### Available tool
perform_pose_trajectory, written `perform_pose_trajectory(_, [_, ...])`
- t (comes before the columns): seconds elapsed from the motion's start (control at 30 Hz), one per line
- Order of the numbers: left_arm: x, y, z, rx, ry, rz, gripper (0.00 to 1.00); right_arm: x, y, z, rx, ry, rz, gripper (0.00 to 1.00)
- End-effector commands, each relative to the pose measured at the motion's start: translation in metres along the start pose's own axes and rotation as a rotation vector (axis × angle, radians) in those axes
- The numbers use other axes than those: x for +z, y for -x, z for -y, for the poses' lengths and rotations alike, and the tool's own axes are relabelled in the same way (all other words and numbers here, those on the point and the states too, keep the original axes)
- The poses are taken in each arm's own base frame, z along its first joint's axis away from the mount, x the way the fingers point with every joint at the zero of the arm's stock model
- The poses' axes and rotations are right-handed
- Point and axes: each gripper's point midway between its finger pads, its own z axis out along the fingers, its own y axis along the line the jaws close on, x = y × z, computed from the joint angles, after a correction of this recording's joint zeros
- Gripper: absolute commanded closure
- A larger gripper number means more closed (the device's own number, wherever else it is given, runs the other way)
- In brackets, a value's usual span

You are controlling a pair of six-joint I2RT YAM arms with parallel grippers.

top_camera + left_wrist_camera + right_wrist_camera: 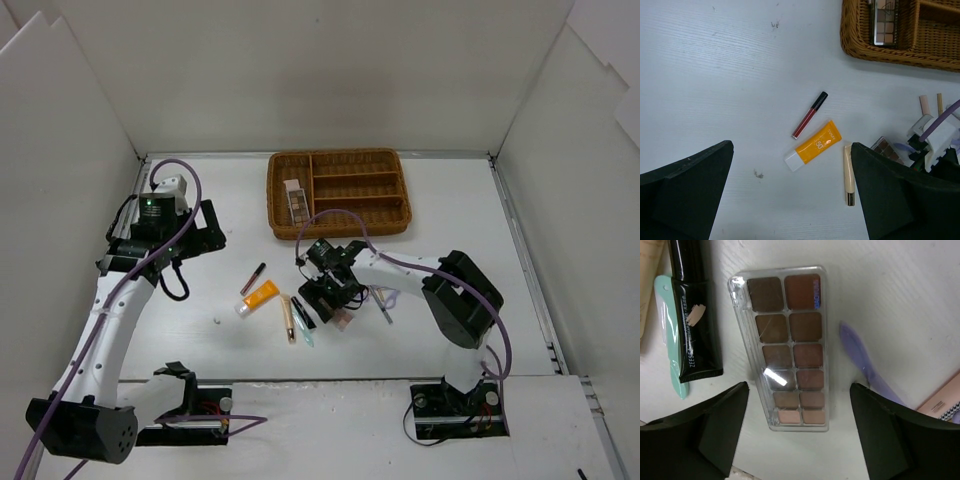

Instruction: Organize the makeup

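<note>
Brown wicker tray (890,55) on a white table (715,75). The palette (787,347) is a clear case, pans running dark brown to pale peach. Orange tube (812,146) has a white cap, the gloss (809,115) is dark red with a black cap. Black tube (692,315) has a beige swatch. Also a mint tool (667,335), lilac tool (865,365), and cream stick (849,175) with a gold end.

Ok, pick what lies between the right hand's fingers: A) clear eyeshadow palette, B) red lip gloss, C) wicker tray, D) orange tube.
A: in the right wrist view the right hand hangs open over the clear eyeshadow palette, with one finger on either side of it.
</note>
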Motion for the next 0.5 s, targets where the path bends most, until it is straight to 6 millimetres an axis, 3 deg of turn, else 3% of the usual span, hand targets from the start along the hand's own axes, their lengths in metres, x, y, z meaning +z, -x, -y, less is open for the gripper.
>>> perform_pose_trajectory(0.0, [-0.011, 0.013, -0.003, 0.013, 0.006, 0.057, 0.01, 0.004, 0.008, -0.003, -0.015, 0.006, 0.000, 0.26])
perform_pose_trajectory(0.03, [-0.012, 0.013, -0.003, 0.015, 0.007, 0.059, 0.01, 0.006, 0.006, -0.003, -0.018, 0.004, -0.006, 0.30])
perform_pose_trajectory(0.17, [-0.012, 0.013, -0.004, 0.024, 0.010, 0.053, 0.01, 0.000, 0.004, 0.003, -0.011, -0.042, 0.011, 0.78])
perform_pose_trajectory(0.23, [-0.010, 0.012, -0.004, 0.028, 0.010, 0.047, 0.01, -0.009, 0.007, 0.005, -0.013, -0.057, 0.040, 0.85])
perform_pose_trajectory(0.3, [-0.009, 0.012, -0.005, 0.028, 0.012, 0.046, 0.01, -0.032, 0.022, 0.008, -0.005, -0.084, 0.116, 0.89])
perform_pose_trajectory(0.4, [-0.007, 0.010, -0.005, 0.033, 0.015, 0.037, 0.00, -0.071, 0.046, 0.010, 0.025, -0.102, 0.227, 0.92])
perform_pose_trajectory(0.47, [-0.006, 0.009, -0.007, 0.036, 0.020, 0.032, 0.01, -0.105, 0.074, 0.008, 0.058, -0.110, 0.334, 0.92])
